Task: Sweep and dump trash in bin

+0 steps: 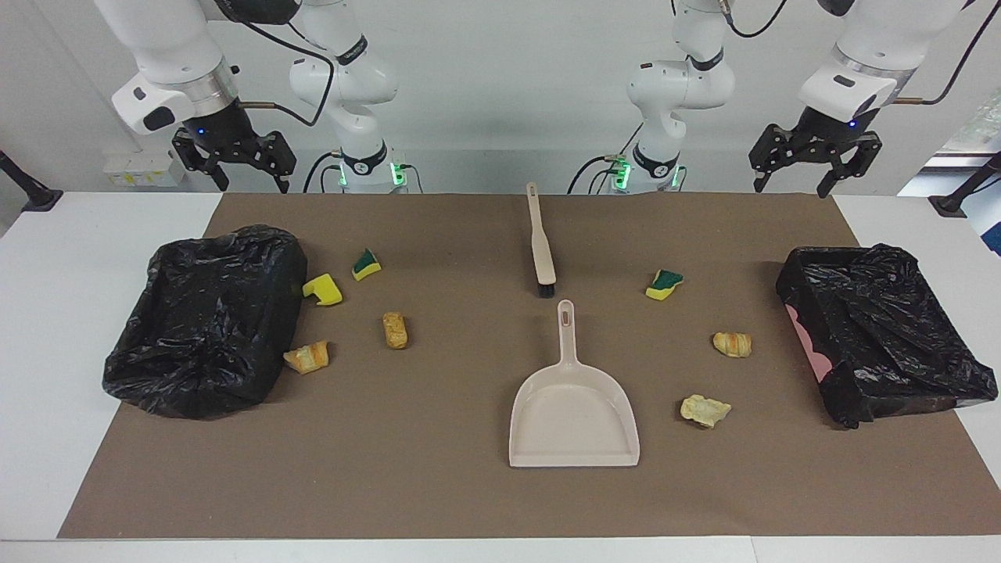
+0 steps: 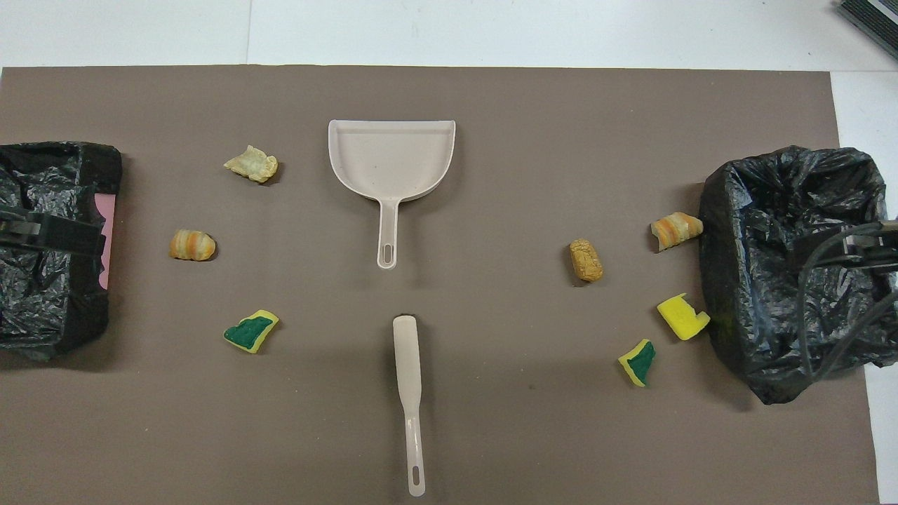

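Observation:
Several scraps of trash lie on the brown mat: sponge pieces (image 1: pixel 322 289) (image 1: pixel 365 264) (image 1: pixel 664 285) and bread-like chunks (image 1: pixel 395 330) (image 1: pixel 307 356) (image 1: pixel 732 344) (image 1: pixel 705 410). The beige dustpan (image 1: pixel 573 414) (image 2: pixel 391 158) lies flat mid-mat, its handle toward the robots. A beige brush (image 1: pixel 541 242) (image 2: pixel 408 393) lies nearer the robots, in line with it. One black-bagged bin (image 1: pixel 219 238) (image 2: pixel 772 175) sits at the right arm's end. Another bin (image 1: pixel 860 258) (image 2: pixel 70 151) sits at the left arm's end. My right gripper (image 1: pixel 254 186) and left gripper (image 1: pixel 790 188) hang open and empty above the mat's robot-side corners.
The brown mat (image 1: pixel 391 485) covers most of the white table (image 1: pixel 47 313). Two sponge pieces and two bread chunks cluster beside the bin at the right arm's end. A pink patch (image 1: pixel 805 344) shows on the wall of the bin at the left arm's end.

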Controlling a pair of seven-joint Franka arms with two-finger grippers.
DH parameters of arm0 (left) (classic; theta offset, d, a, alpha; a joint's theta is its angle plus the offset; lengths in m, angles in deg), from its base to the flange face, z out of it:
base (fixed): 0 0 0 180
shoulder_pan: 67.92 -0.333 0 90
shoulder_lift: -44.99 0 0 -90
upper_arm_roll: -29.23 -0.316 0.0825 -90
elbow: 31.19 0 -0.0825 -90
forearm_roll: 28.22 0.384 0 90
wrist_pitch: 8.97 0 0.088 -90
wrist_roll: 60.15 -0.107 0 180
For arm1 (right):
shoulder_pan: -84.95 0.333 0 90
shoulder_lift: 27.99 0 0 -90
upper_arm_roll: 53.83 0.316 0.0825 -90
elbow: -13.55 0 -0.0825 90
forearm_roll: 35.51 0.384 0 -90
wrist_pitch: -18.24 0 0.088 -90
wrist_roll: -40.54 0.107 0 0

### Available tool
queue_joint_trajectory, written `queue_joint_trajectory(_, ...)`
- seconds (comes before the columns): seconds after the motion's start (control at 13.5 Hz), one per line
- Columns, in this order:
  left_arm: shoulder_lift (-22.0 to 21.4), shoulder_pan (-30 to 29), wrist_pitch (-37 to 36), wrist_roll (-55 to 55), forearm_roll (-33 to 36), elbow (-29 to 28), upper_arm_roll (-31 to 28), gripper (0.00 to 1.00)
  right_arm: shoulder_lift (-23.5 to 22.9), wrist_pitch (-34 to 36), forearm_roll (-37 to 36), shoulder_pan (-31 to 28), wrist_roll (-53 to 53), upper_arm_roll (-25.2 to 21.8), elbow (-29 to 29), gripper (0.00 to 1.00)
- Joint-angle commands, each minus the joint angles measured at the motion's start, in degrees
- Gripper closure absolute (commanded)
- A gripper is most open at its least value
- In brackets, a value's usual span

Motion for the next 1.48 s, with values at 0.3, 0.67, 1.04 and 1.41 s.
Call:
queue_joint_trajectory(0.3,-7.90,10.98,9.26,11.80,-0.55,-18.21,-0.39,0.00,-7.26,-2.10,-0.25,0.35,1.63,5.20,-2.74,0.00)
queue_joint_trajectory(0.67,-10.79,22.40,20.06,21.83,-2.13,-32.09,-0.39,0.00,-13.86,-8.50,-0.34,4.82,6.89,8.38,-3.71,0.00)
queue_joint_trajectory(1.04,-11.85,33.48,28.26,32.83,-2.22,-41.60,-0.39,0.00,-18.96,-18.09,0.45,14.22,15.50,8.38,-3.54,0.00)
queue_joint_trajectory(1.41,-8.78,42.72,39.06,41.26,-2.31,-50.04,-0.31,0.00,-26.86,-24.24,0.98,23.45,28.59,8.29,-9.15,0.00)
